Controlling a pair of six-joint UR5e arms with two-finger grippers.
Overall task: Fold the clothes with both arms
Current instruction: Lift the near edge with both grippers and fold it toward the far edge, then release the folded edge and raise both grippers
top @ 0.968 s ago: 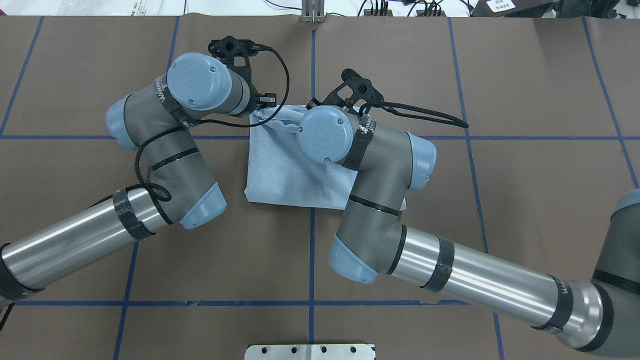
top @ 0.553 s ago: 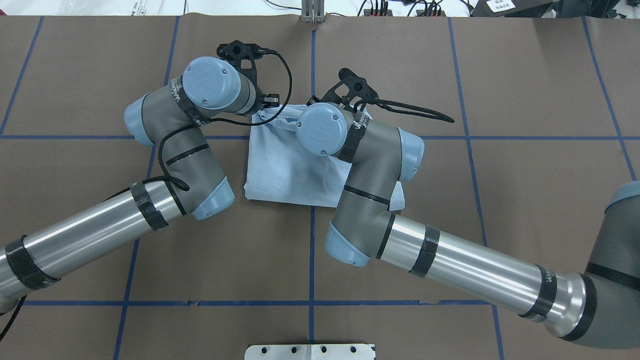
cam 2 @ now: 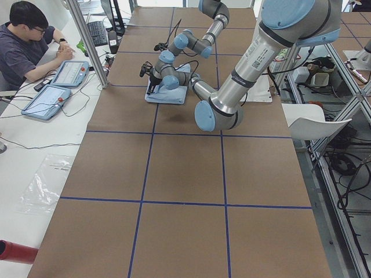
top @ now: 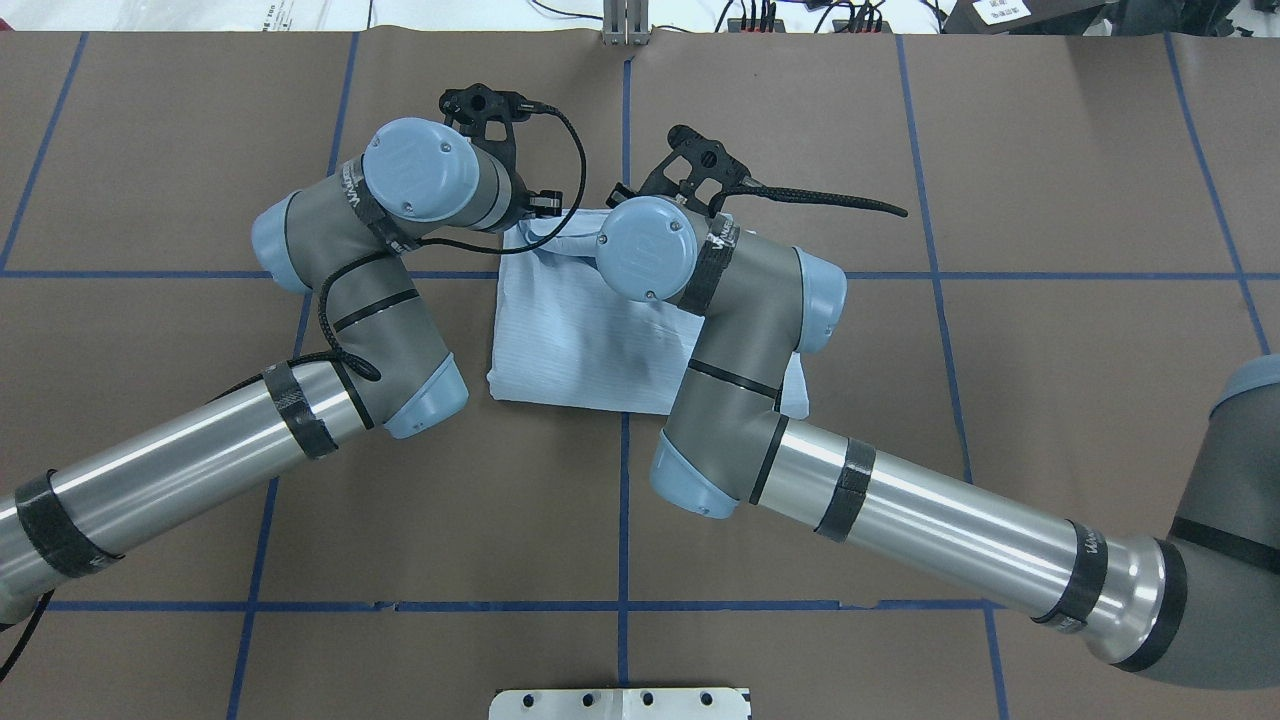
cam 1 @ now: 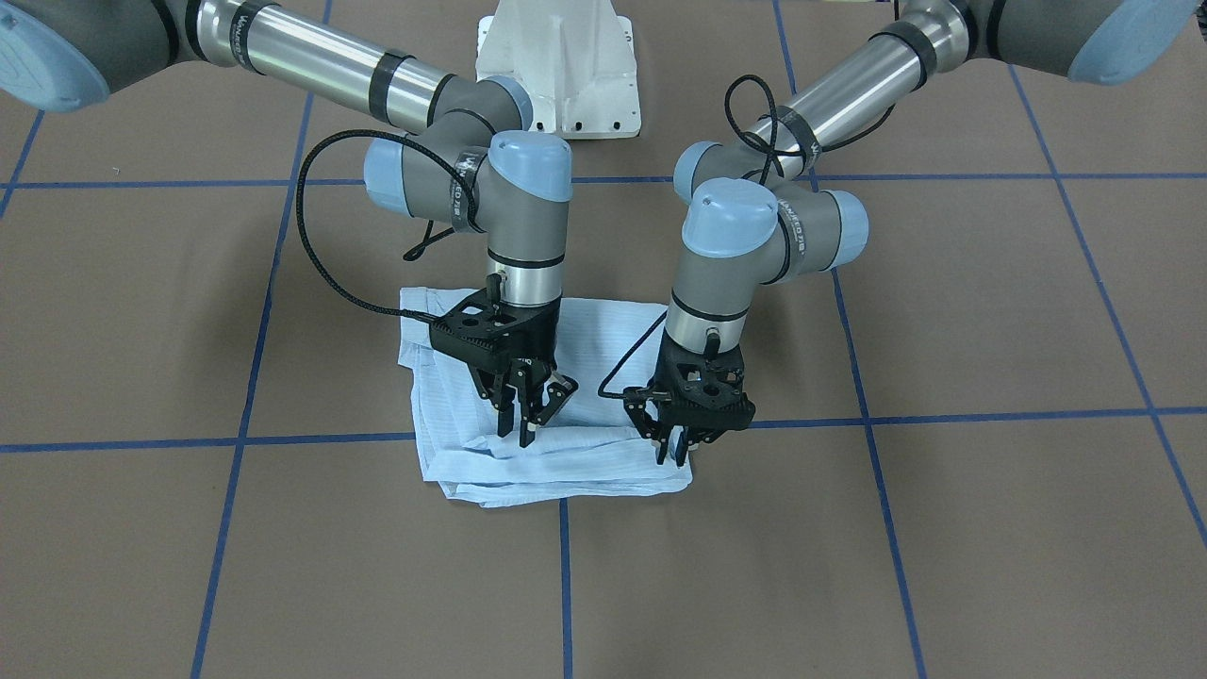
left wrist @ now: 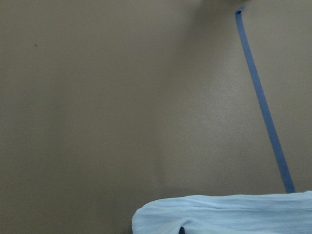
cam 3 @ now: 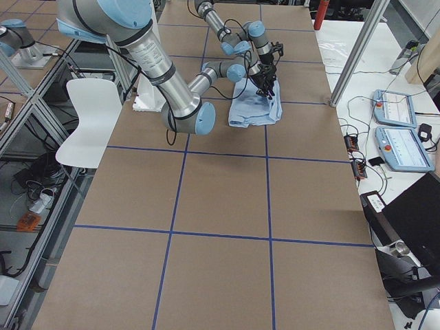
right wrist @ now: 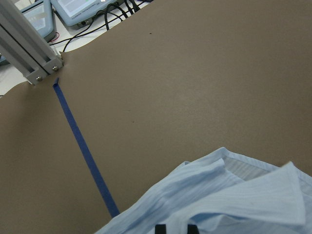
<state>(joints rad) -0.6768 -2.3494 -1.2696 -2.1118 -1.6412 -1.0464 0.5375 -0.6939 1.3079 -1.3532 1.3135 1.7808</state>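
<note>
The light-blue shirt (cam 1: pixel 594 451) lies folded into a rough rectangle on the brown table, also seen from above (top: pixel 580 340). Both arms stand over its far edge, wrists pointing down. My left gripper (cam 1: pixel 671 455) sits at the fold's far corner with its fingers close together, just letting go of the shirt's edge; in the left wrist view one dark tip shows at the cloth (left wrist: pixel 234 214). My right gripper (cam 1: pixel 536 415) hangs just above the layered collar end with its fingers spread. In the right wrist view, two separate tips show over the cloth (right wrist: pixel 219 195). From overhead both grippers show beyond the wrists.
Blue tape lines cross the brown table cover. The white pedestal base (cam 1: pixel 556 66) stands behind the arms, and a metal post (top: pixel 625 25) stands at the far edge. A person (cam 2: pixel 29 40) sits at a side table with tablets. A white chair (cam 3: pixel 89 117) stands beside the table.
Both grippers came down a little, and the right wrist shifted slightly left and farther out. The shirt's far edge near the collar settled a little; the rest lies as before.
</note>
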